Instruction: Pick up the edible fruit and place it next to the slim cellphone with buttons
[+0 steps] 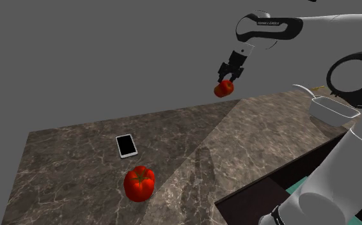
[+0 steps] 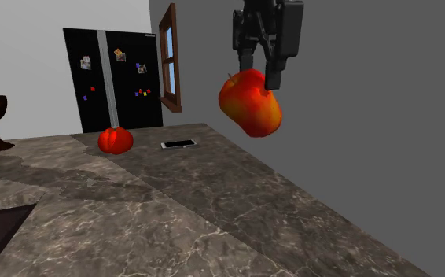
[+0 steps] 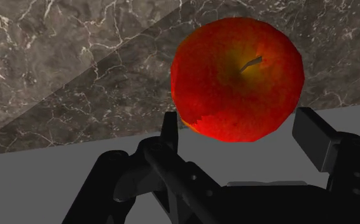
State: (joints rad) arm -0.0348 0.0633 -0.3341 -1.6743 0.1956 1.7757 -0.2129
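Black two-finger gripper (image 1: 227,79) pinches a round red apple with a yellowish patch (image 1: 224,89), aloft above the brown veined marble counter (image 1: 256,131).
In the shoulder view the slim white-framed, dark-screened cellphone (image 1: 126,146) lies flat on the counter, well apart at the apple's 8 o'clock. A ribbed red tomato-like fruit (image 1: 139,183) sits near the cellphone's 5 o'clock.

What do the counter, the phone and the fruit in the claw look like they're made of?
Counter: dark brown stone, marble-like, with pale branching veins. Phone: black glassy-looking screen in a white rim, plastic or metal unclear. Apple, clasped by the claw: smooth red skin, yellow near the stem.
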